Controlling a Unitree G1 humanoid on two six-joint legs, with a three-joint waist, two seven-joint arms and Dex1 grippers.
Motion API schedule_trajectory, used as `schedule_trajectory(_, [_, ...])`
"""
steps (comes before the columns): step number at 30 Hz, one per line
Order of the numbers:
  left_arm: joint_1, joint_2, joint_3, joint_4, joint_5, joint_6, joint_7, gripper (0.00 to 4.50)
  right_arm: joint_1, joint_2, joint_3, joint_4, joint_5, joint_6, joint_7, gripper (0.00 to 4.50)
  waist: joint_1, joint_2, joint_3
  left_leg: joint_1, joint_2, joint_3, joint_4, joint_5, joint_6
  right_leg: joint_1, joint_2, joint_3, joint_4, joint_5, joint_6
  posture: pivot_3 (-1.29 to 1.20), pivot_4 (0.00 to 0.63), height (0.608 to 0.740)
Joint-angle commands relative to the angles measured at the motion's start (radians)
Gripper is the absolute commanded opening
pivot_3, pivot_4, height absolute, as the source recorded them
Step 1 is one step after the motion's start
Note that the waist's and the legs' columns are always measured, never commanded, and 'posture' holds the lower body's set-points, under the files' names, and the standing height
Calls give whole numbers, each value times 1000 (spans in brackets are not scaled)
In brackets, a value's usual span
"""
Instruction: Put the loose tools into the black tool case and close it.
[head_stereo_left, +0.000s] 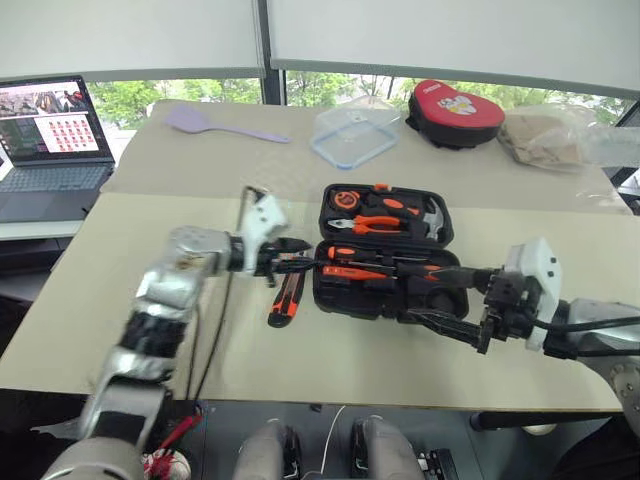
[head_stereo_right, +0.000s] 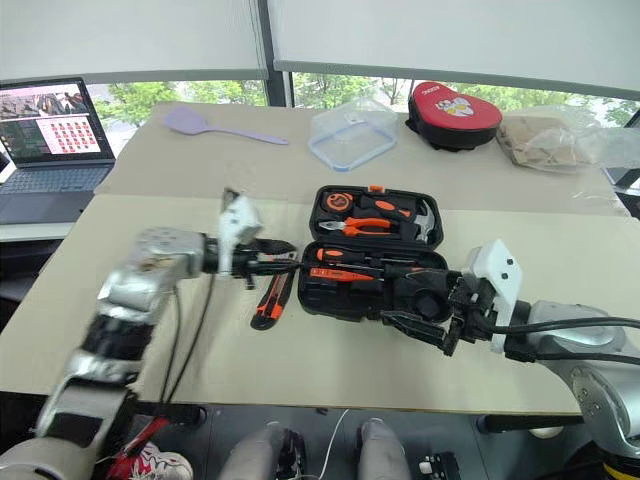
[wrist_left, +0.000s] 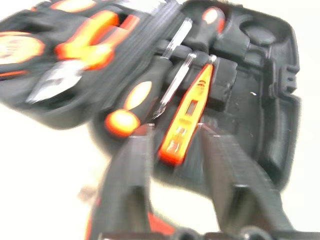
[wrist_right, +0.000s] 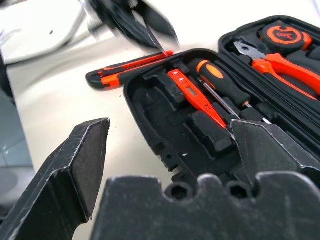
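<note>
Inside the black tool case (head_stereo_left: 380, 290) lay one slim all-orange screwdriver (wrist_right: 196, 97) and two black-and-orange-handled screwdrivers (wrist_right: 222, 85); one orange-black utility knife (head_stereo_left: 287, 297) lay beside the case. The left gripper (head_stereo_left: 290, 258) stood part-open and empty by the case; the right gripper (head_stereo_left: 440, 300) gaped wide and empty.

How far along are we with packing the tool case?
Done: the slim orange screwdriver and a black-and-orange screwdriver lie in the open black tool case. In hand: nothing; both the left gripper and right gripper are open. Left: the utility knife on the table, then closing the case.
</note>
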Motion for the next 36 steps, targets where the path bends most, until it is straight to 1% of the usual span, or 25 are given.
schedule_trajectory(1, [140,110,144,-202,-64,136,45,3500,-46,-37,-20,12,45,0,63,4500,0,0,0,1,0,0,0,0,0,0,0,0,0,0,0,0,150,731])
schedule_trajectory(3, [228,164,225,-259,-88,188,66,4403,-63,-54,-10,25,47,-5,93,4500,10,0,0,1,0,0,0,0,0,1,0,-1,0,0,0,0,150,731])
schedule_trajectory(5, [343,214,327,-293,-98,225,80,4483,-86,-73,7,41,46,-12,132,4500,12,0,0,1,0,0,0,0,0,1,-1,-1,0,0,0,0,150,731])
schedule_trajectory(7, [424,246,385,-308,-98,238,102,4483,-106,-88,22,53,39,-23,168,4500,13,0,0,1,0,0,0,0,0,0,-1,0,-1,0,0,0,150,731])
schedule_trajectory(10, [439,268,382,-385,-160,326,117,4483,-128,-108,39,68,14,-51,215,4500,24,0,0,1,0,0,-1,0,-1,1,-2,-2,-1,0,0,0,150,731])
schedule_trajectory(12, [408,288,303,-427,-183,352,117,4483,-142,-105,49,73,2,-57,218,4500,30,0,0,0,-1,-1,-1,-2,-3,0,-5,-3,-1,0,0,0,150,731])
schedule_trajectory(13, [368,285,260,-433,-193,392,139,4483,-146,-100,53,71,-8,-67,213,4500,31,0,0,0,-1,-1,-1,-5,-8,1,-6,-3,-1,0,0,0,150,731])
schedule_trajectory(14, [339,282,233,-433,-200,420,158,4483,-149,-95,58,71,-16,-73,210,4500,34,0,0,0,-1,-1,-1,-5,-8,1,-6,-3,-1,0,0,0,150,731])
schedule_trajectory(16, [230,242,159,-424,-203,509,227,4483,-145,-82,68,63,-40,-89,189,4500,34,0,0,0,-2,0,-1,-4,-8,1,-5,-3,0,0,0,0,150,731])
schedule_trajectory(17, [158,208,112,-418,-205,581,269,4483,-135,-77,71,54,-45,-91,183,4500,34,-1,0,0,-2,0,-1,-4,-6,1,-5,-3,0,0,0,0,150,731])
schedule_trajectory(18, [107,184,80,-413,-210,637,301,4483,-128,-73,73,48,-49,-93,179,4500,34,-1,0,0,-2,0,0,0,-1,1,-3,-3,0,0,0,0,150,731])
schedule_trajectory(19, [68,164,51,-409,-210,675,327,4483,-121,-70,73,41,-49,-94,179,4500,34,-1,0,0,-2,0,0,0,-1,2,-2,-3,0,0,0,0,150,731])
schedule_trajectory(20, [14,104,12,-388,-197,735,378,4483,-108,-63,71,26,-45,-91,173,4500,32,-1,0,0,-2,0,0,0,-1,2,-1,-3,0,0,0,0,150,731])
schedule_trajectory(22, [-48,34,-49,-355,-181,788,441,4483,-96,-53,72,8,-42,-88,158,4500,31,-1,0,1,-2,1,0,0,-1,3,0,-2,0,0,0,0,150,731])
schedule_trajectory(26, [-120,-13,-173,-292,-161,814,507,4483,-63,-27,64,-16,-43,-82,123,4500,18,-1,0,1,-1,1,-1,0,-1,2,1,-1,0,0,0,0,150,731])
schedule_trajectory(29, [-165,-53,-217,-227,-157,813,537,4483,-35,-17,57,-30,-46,-86,105,4500,18,-1,0,1,-1,1,-1,1,-2,2,1,-1,1,0,0,0,150,731])
schedule_trajectory(34, [-182,-45,-300,-169,-153,788,540,4483,-20,-2,45,-44,-39,-83,70,4500,18,-1,0,1,-1,1,-1,1,-3,1,1,0,1,0,0,0,150,731])
schedule_trajectory(36, [-179,-40,-320,-157,-155,775,535,3970,-14,1,38,-49,-34,-82,61,4500,18,-1,0,2,-1,1,-1,1,-3,1,1,0,1,-1,0,0,150,731])
